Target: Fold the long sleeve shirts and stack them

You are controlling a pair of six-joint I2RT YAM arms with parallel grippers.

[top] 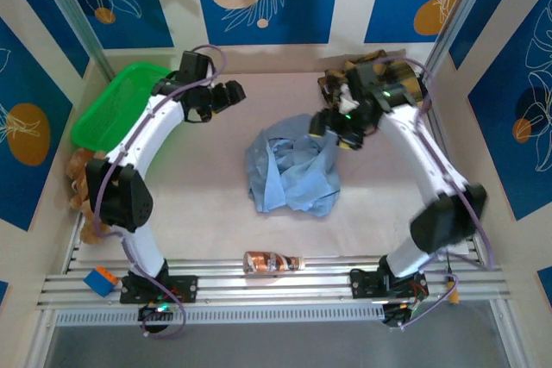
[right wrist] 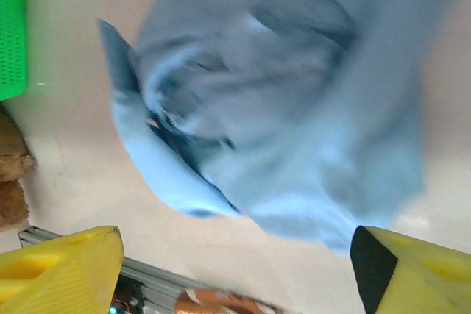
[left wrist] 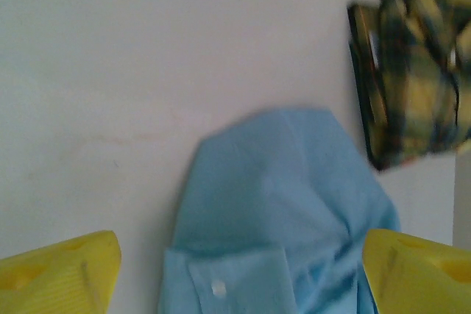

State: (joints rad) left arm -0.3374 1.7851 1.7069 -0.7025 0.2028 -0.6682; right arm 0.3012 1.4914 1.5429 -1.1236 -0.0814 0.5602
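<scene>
Soft matt blue cloth shirt (top: 291,170), rumpled, yellow-and-brown plaid flannel shirt (left wrist: 412,71), shiny green plastic basket (top: 103,118) with fine mesh, smooth matt pale table (top: 207,204), ribbed silver metal rails (top: 276,286)

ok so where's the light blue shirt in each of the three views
top external: the light blue shirt lies crumpled mid-table, between the two arms.
left wrist: the shirt is at bottom centre, running off the lower edge.
right wrist: the shirt is blurred, spread across the top and middle.
shared landmark: the pale table lies under it in all three.
</scene>
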